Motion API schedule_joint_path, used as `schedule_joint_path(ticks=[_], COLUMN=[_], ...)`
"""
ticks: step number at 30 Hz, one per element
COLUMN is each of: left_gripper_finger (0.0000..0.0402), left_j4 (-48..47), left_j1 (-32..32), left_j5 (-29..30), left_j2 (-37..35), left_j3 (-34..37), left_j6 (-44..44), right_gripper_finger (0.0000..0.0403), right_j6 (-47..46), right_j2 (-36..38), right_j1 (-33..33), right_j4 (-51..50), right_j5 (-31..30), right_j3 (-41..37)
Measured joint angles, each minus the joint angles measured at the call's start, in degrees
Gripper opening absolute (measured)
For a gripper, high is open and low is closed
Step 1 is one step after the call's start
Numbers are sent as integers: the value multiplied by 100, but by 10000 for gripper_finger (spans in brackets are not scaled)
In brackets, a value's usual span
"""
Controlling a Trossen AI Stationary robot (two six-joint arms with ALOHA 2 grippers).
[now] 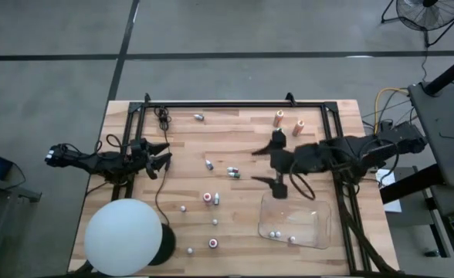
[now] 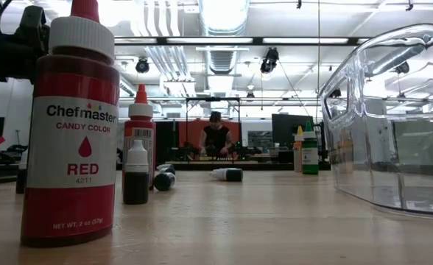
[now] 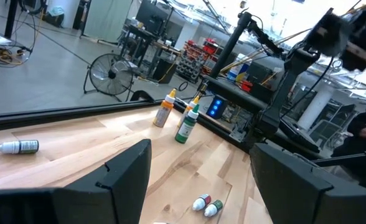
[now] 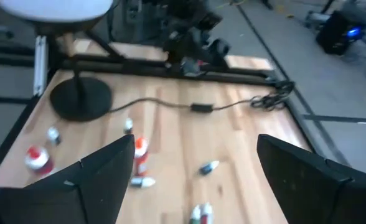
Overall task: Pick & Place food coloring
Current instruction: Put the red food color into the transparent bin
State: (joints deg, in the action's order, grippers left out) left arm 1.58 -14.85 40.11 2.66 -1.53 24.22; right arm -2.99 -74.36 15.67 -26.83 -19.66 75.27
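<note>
High view: the clear shallow tray (image 1: 293, 220) lies on the wooden table (image 1: 235, 123). The right gripper (image 1: 276, 161) hangs just past the tray's far rim, fingers spread wide, nothing between them. Small food coloring bottles (image 1: 276, 232) lie inside the tray at its near end. More bottles are scattered to the left of the tray; a pair (image 1: 232, 171) lies on its side just left of the right gripper. Two orange bottles (image 1: 279, 118) stand upright well beyond the tray, near the table's far edge. The left gripper (image 1: 156, 157) waits far left of the tray, fingers apart and empty. The white ball (image 1: 123, 236) stands at the near left corner.

Low view: the tray wall (image 2: 393, 118) fills the right side. To its left a red Chefmaster bottle (image 2: 71, 125) stands upright, cap up, with a second red bottle (image 2: 140, 140) and a small dark bottle (image 2: 135, 173) upright behind it. A bottle (image 2: 227, 174) lies flat, long axis across the view.

Left wrist view: the fingers (image 3: 127, 177) stand apart. Beyond them an orange bottle (image 3: 165, 111) and a green bottle (image 3: 186, 123) appear upright but lean in the picture; one bottle (image 3: 18, 147) lies flat.

Right wrist view: the fingers (image 4: 102, 171) are wide apart over scattered bottles (image 4: 139, 149); a cable (image 4: 201, 107) crosses the table.
</note>
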Motion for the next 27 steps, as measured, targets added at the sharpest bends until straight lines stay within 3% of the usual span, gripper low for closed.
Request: schedule_joint_path(ticks=[16, 27], left_gripper_finger=[245, 245], left_j4=[0, 2], left_j1=[-1, -2], left_j5=[-1, 1], left_j2=[2, 2], left_j3=[-1, -1], left_j6=[0, -1], right_gripper_finger=[320, 320], right_j6=[-304, -452], right_j2=[-265, -1436], right_j1=[-990, -1744], right_j4=[-146, -597], right_j5=[132, 939], right_j3=[314, 312])
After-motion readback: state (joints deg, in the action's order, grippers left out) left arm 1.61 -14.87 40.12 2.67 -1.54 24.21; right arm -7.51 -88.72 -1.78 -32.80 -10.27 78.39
